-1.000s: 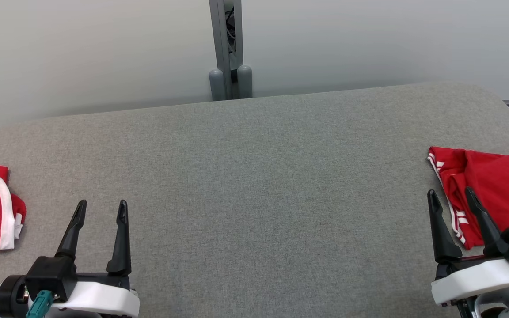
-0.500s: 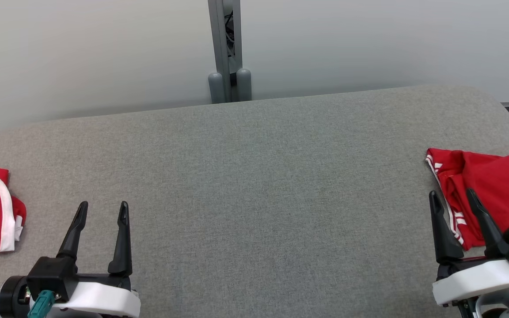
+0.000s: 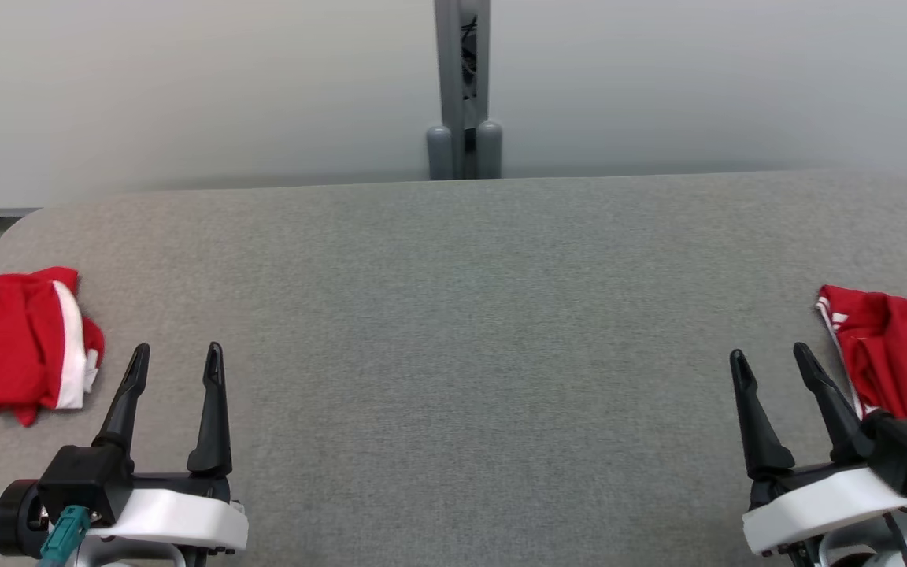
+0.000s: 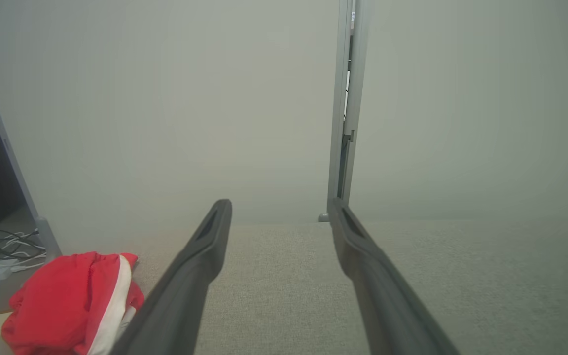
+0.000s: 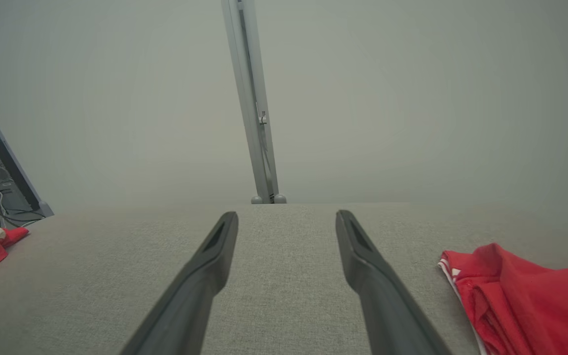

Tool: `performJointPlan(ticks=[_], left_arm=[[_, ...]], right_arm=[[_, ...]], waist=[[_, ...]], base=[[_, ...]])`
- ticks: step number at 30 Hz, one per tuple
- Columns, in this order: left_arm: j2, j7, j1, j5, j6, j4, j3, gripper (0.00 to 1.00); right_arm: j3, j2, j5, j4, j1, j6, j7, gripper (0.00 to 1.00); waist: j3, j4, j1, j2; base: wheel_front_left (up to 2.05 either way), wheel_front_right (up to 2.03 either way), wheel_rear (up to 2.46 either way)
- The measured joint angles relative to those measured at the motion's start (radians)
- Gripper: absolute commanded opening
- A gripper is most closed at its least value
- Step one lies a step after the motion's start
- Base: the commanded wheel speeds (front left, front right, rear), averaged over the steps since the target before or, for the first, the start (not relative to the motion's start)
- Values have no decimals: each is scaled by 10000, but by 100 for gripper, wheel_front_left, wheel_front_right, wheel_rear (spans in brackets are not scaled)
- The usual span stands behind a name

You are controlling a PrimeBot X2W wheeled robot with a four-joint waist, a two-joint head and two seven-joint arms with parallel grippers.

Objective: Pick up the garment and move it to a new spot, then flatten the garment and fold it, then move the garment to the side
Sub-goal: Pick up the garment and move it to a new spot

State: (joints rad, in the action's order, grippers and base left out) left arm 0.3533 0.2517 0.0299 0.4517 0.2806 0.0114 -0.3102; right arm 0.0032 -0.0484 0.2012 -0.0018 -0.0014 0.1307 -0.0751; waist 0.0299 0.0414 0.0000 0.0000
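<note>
Findings, head view taken as the clock face.

Left gripper [image 3: 178, 346]: fingers spread wide, nothing between them. It stands over the grey table [image 3: 453, 315] at about seven o'clock, clear of any cloth.

Right gripper [image 3: 768, 351]: fingers likewise spread, nothing held. It stands at about five o'clock. Its outer finger is just beside the edge of the red folded garment [image 3: 902, 354]; it does not touch the cloth.

Crumpled garment [image 3: 20, 342]: a red bundle with a white band, bunched up at nine o'clock near the table's rounded left end. It lies just beyond the left gripper at that gripper's ten o'clock, apart from the fingers. The left wrist view confirms it as a loose heap with no flat faces.

Folded garment: lies at three o'clock with layered, striped edges showing, and is cut off by the frame.

The middle of the table, from six to twelve o'clock up to the grey post [image 3: 461, 79], carries nothing.

Assessment: the piece at three o'clock looks folded and set aside, so that cycle appears complete. For the heap at nine o'clock nothing appears begun: pick-up, carry to the centre, flattening, folding and moving aside are all outstanding. The left arm looks best placed for the first grasp
</note>
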Motion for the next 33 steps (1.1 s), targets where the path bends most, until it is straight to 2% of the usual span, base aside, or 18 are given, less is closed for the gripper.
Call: performJointPlan(ticks=[11, 18, 23, 33], left_arm=[[-165, 58, 58, 84, -48, -40, 435, 100], [-253, 84, 15, 59, -173, -75, 744, 100], [-337, 84, -12, -90, -336, -73, 915, 100], [-476, 84, -29, -303, -512, -82, 1152, 100]], right_arm=[[1030, 12, 69, 234, -497, 0, -44, 100], [1243, 15, 125, 474, -547, 0, -59, 100], [1310, 17, 184, 516, -548, 0, -81, 100], [1323, 15, 230, 554, -546, 0, -144, 100]], waist=[[165, 1890, -1, 0], [214, 3075, 0, 0], [184, 3347, -1, 0], [212, 3340, 0, 0]], base=[[0, 0, 0], [0, 0, 0], [0, 0, 0], [0, 0, 0]])
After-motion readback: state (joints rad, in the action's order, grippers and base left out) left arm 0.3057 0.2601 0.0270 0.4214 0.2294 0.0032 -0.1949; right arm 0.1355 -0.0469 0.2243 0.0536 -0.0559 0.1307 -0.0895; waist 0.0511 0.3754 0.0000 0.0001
